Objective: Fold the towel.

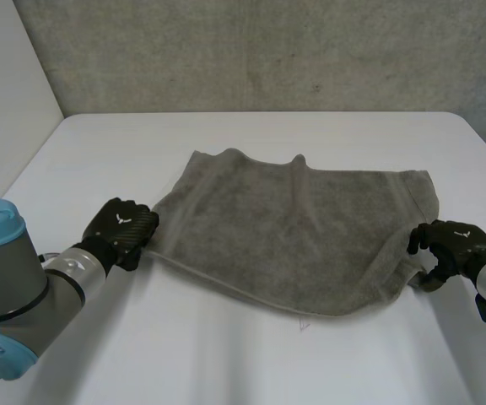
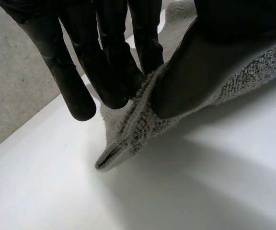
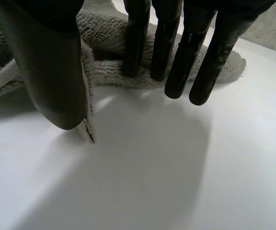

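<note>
A grey towel (image 1: 294, 228) lies spread on the white table (image 1: 226, 354), rumpled along its far edge. My left hand (image 1: 121, 226) is at the towel's near left corner. In the left wrist view its thumb (image 2: 210, 57) and fingers (image 2: 114, 76) pinch the towel's hemmed edge (image 2: 140, 122), and the corner tip hangs just past them over the table. My right hand (image 1: 450, 245) is at the towel's near right corner. Its straight fingers (image 3: 176, 57) stand with their tips on the towel (image 3: 104, 38), the thumb (image 3: 51, 62) is held apart beside a hem, and nothing is gripped.
A concrete wall (image 1: 268, 51) runs behind the table's far edge. Bare tabletop lies in front of the towel and to both sides. A small mark (image 1: 304, 321) shows on the table just ahead of the towel's near edge.
</note>
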### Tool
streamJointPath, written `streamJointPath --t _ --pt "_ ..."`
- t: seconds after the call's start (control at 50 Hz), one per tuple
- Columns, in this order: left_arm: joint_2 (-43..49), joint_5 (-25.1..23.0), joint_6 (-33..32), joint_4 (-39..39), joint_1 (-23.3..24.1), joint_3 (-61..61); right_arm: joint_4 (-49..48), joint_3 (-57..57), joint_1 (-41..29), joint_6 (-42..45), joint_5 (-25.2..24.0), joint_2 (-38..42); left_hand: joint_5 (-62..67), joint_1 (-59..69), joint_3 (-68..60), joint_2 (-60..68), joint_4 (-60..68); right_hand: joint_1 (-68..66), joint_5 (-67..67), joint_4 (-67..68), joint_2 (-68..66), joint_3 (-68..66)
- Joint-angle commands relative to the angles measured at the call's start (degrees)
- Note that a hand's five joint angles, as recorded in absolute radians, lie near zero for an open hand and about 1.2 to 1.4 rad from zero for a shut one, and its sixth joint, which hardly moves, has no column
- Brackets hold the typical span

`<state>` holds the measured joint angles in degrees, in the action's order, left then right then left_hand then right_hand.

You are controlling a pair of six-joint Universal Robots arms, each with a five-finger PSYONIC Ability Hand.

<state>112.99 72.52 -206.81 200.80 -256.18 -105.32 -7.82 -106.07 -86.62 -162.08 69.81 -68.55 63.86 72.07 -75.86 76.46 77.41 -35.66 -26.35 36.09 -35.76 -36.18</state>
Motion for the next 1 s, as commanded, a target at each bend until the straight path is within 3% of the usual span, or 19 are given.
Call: streamJointPath --t 0.02,0.32,0.4,0.44,0.48,0.62,0.66,0.78,0.82,0.88,0.92,1.0 --pt "0.0 0.0 0.2 -0.1 0.0 0.0 0.1 1.9 -0.9 -2.4 0.4 1.8 6.1 7.9 -4.1 3.5 2.6 -1.5 -0.8 1.1 -1.4 -1.0" --pt "-0.3 0.0 0.3 -0.4 0.0 0.0 1.0 2.4 -2.1 -5.9 0.5 2.1 6.1 7.9 -4.1 3.5 2.6 -2.7 -2.0 2.2 -2.6 -2.2" --pt "-0.3 0.0 0.3 -0.4 0.0 0.0 1.0 2.5 -2.0 -6.8 0.1 2.1 6.1 7.9 -4.1 3.5 2.6 -15.8 -15.1 15.4 -15.7 -15.3" --pt "-0.4 0.0 0.3 -0.4 0.0 0.1 1.0 3.1 -1.9 -7.0 0.0 2.5 6.1 7.9 -4.1 3.5 2.6 -38.5 -37.9 38.1 -38.4 -38.0" --pt "-0.4 0.1 0.3 -0.4 0.0 0.3 1.2 3.6 -2.0 -7.1 0.0 2.6 6.1 7.9 -4.1 3.5 2.6 -44.3 -43.6 43.9 -44.2 -43.8" --pt "-3.1 0.4 2.5 -3.0 -0.9 3.2 6.2 8.1 -2.0 -7.2 0.0 0.4 6.1 7.9 -4.1 3.5 2.6 -44.3 -43.7 43.9 -44.2 -43.8" --pt "-7.2 0.3 6.2 -6.9 -3.2 5.6 11.5 13.1 -1.9 -7.4 -0.1 -5.9 6.1 7.9 -4.1 3.5 2.6 -44.3 -43.7 43.9 -44.2 -43.8" --pt "-15.7 -0.4 12.0 -14.0 -5.0 10.1 18.2 22.0 -1.7 -7.0 -0.3 -14.5 6.1 7.9 -4.1 3.5 2.6 -44.3 -43.7 43.9 -44.2 -43.8" --pt "-21.3 -0.6 15.3 -17.3 -5.2 14.1 23.0 29.7 -1.8 -6.5 -0.3 -18.7 6.1 7.9 -4.1 3.5 2.6 -44.3 -43.7 43.9 -44.2 -43.8" --pt "-26.1 -0.6 17.9 -19.7 -5.7 18.7 26.3 34.3 -1.5 -6.4 -0.4 -20.7 6.1 7.9 -4.1 3.5 2.6 -44.3 -43.7 43.9 -44.2 -43.8" --pt "-28.0 -0.6 19.1 -21.2 -6.0 21.0 34.2 44.4 -1.4 -4.5 -0.5 -22.2 6.1 7.9 -4.1 3.5 2.6 -44.3 -43.7 43.9 -44.2 -43.8" --pt "-29.5 -0.6 20.6 -24.6 -6.4 25.8 42.7 54.1 -1.4 -0.3 -0.6 -21.1 6.1 7.9 -4.1 3.5 2.6 -44.3 -43.7 43.9 -44.2 -43.8"
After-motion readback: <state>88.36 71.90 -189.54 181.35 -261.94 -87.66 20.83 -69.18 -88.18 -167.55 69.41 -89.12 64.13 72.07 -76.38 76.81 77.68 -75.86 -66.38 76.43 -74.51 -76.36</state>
